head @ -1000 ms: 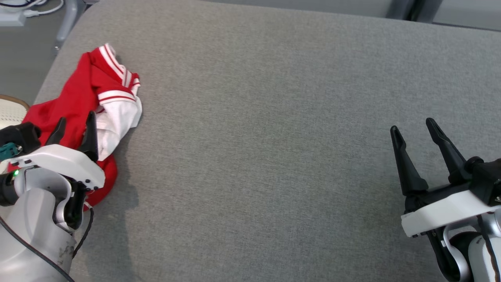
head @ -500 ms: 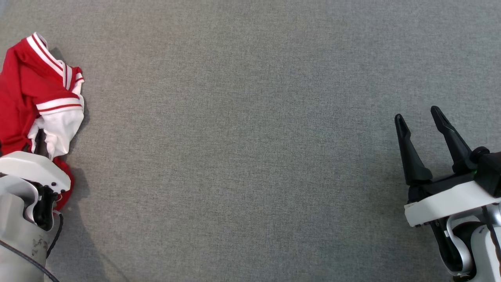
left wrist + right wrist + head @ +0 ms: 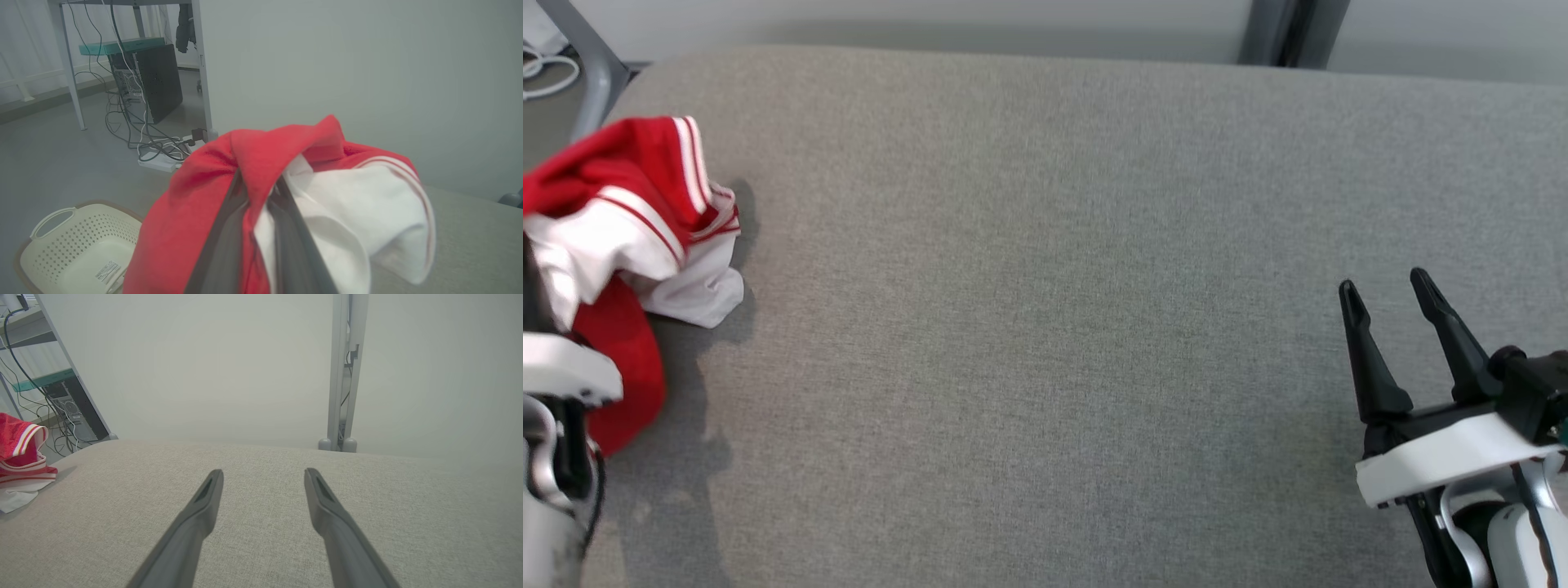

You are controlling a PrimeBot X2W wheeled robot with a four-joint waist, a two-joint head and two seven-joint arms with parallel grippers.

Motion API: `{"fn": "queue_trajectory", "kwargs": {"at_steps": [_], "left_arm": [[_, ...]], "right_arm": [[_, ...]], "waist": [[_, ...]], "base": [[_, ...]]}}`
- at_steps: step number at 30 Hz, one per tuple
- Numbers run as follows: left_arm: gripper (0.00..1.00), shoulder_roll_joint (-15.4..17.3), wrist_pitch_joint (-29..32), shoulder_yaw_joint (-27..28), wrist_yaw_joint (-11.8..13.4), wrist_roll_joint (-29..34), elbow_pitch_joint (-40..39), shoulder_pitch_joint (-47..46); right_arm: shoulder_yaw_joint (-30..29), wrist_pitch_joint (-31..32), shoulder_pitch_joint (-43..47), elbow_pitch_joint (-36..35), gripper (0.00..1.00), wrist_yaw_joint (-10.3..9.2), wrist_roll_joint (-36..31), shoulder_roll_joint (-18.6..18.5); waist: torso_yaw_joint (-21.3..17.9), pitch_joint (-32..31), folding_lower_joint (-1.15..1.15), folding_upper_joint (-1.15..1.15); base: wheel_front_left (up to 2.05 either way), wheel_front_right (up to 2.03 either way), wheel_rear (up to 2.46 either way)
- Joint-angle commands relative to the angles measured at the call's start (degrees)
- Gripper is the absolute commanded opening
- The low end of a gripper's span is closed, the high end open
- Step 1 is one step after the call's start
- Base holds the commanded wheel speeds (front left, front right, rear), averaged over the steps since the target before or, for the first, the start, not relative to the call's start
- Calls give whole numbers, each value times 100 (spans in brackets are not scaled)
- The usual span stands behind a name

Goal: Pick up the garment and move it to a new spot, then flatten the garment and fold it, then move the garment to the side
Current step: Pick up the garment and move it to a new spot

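Garment [image 3: 629,212], soft red cloth with white panels and red-and-white striped bands, is bunched up at the left end of the grey woven table pad [image 3: 1045,286], and no writing can be read on it. The left gripper [image 3: 261,183] has its two dark fingers pinched almost together on a fold of the red cloth, while the right gripper [image 3: 1383,282] hovers at the near right, fingers spread wide and holding nothing. On the floor to the left sits a cream perforated plastic basket [image 3: 53,212] whose small label [image 3: 105,270] is too blurred to read.
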Motion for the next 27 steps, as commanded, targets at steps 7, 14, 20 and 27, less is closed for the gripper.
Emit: {"fn": "queue_trajectory", "kwargs": {"at_steps": [7,14,20,27], "left_arm": [[0,-161,136,-55,716,372,-1992,1505],[0,-150,663,-114,1288,530,-3924,2797],[0,-124,999,-318,1450,657,-4747,3214],[0,-114,1226,-614,1390,751,-5107,3198]], "right_arm": [[-69,-63,427,59,100,1,9,128],[-35,-77,642,14,100,1,30,222],[-41,-64,660,10,100,1,26,259],[-4,-89,560,6,100,1,38,277]], "waist": [[2,-678,0,0],[-147,-964,0,0],[-216,-1054,0,0],[-510,-1088,0,0]], "base": [[0,0,0],[0,0,0],[0,0,0],[0,0,0]]}}
